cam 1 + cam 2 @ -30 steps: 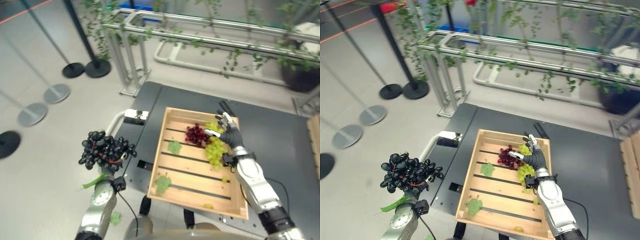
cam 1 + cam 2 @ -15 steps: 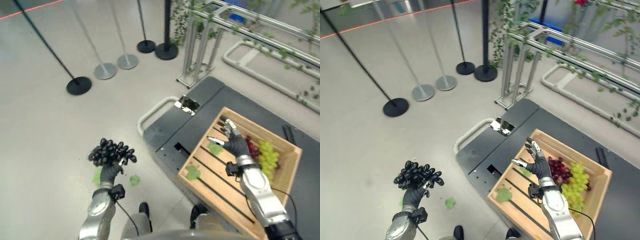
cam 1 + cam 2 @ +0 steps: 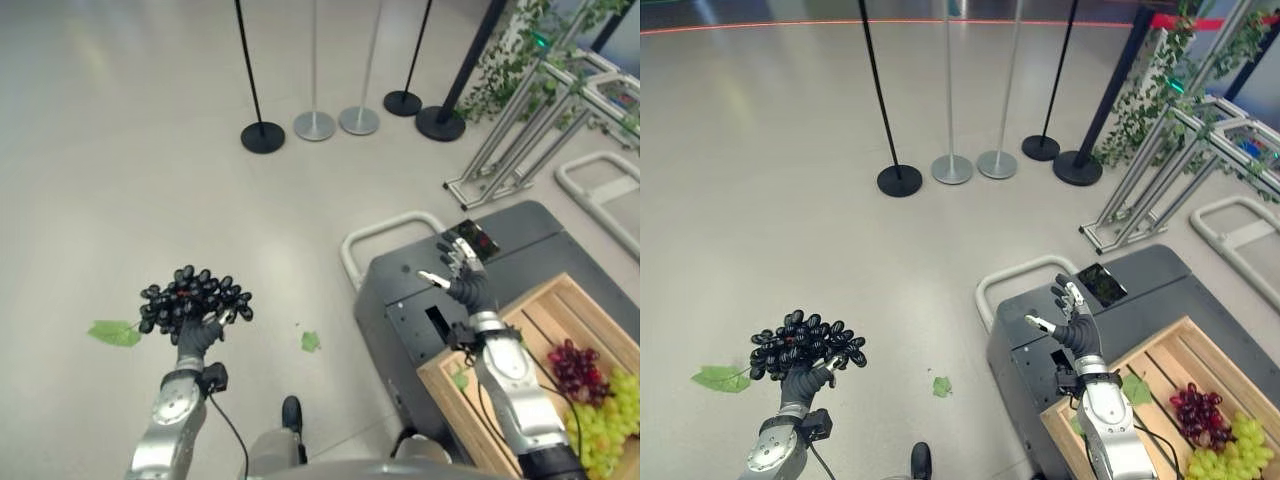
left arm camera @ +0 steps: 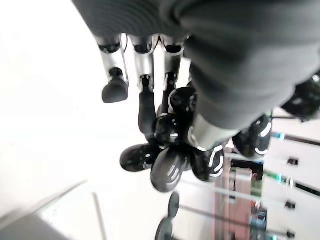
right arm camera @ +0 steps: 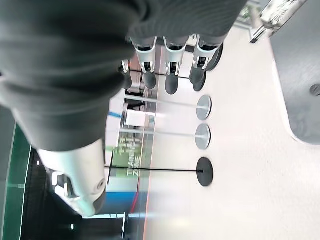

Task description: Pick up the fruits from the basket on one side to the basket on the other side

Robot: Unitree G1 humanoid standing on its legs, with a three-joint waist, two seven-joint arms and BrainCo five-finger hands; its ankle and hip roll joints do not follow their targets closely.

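My left hand (image 3: pixel 196 338) is raised over the bare floor at the lower left, fingers curled round a bunch of black grapes (image 3: pixel 192 299) with a green leaf (image 3: pixel 113 333) hanging off its side. The left wrist view shows the glossy black grapes (image 4: pixel 172 150) held against the fingers (image 4: pixel 145 105). My right hand (image 3: pixel 463 282) hovers open and empty above the dark cart (image 3: pixel 520 240). A wooden crate (image 3: pixel 520 330) on the cart holds a red grape bunch (image 3: pixel 577 366) and a green grape bunch (image 3: pixel 605 425).
Several stanchion posts with round bases (image 3: pixel 263 137) stand on the floor at the back. A metal frame with vines (image 3: pixel 520 140) rises at the upper right. The cart has a white push bar (image 3: pixel 375 235). A loose leaf (image 3: pixel 311 342) lies on the floor.
The camera has swung left, so the cart and crate now sit at the right edge. My left hand still holds the black grapes; the right hand stays open, now over the cart's end rather than the crate.
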